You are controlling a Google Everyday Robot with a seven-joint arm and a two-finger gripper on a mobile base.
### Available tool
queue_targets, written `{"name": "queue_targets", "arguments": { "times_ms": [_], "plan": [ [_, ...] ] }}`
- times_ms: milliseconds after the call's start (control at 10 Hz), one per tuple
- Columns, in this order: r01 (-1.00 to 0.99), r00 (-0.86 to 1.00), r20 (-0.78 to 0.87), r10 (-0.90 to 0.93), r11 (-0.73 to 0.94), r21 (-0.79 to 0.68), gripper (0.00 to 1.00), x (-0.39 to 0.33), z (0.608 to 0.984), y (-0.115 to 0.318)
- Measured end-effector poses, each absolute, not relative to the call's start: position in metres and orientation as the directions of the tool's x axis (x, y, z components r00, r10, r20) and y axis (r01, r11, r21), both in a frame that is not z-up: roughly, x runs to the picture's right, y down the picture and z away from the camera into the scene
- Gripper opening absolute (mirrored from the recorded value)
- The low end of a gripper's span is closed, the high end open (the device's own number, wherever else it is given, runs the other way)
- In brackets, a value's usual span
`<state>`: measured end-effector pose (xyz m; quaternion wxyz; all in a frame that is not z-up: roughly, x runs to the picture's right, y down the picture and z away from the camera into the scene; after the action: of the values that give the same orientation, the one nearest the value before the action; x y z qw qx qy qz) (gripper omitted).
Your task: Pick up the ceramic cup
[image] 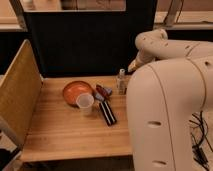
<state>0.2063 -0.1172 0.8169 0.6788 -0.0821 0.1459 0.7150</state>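
Observation:
The ceramic cup [85, 101] is small, plain and white. It stands upright on the wooden table [60, 132], touching the front right edge of the orange bowl [75, 91]. My white arm [170, 100] fills the right side of the view, and its upper link bends down toward the table's back right corner. My gripper shows in part; it pokes out from the left edge of the arm's body, to the right of the cup.
A slim clear bottle [121, 81] stands at the back right. A red and blue packet [103, 91] and a long black object [107, 113] lie right of the cup. A yellow panel [17, 95] walls the table's left side, and a dark panel [80, 40] stands behind.

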Motion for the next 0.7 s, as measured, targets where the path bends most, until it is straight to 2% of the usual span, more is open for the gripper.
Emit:
{"name": "queue_targets", "arguments": {
  "times_ms": [300,700],
  "plan": [
    [-0.997,0.04,-0.249,0.968,0.056,0.058,0.8,0.177,0.789,-0.139],
    [-0.956,0.294,-0.265,0.918,0.285,-0.071,0.8,0.088,0.772,-0.095]
  ]
}}
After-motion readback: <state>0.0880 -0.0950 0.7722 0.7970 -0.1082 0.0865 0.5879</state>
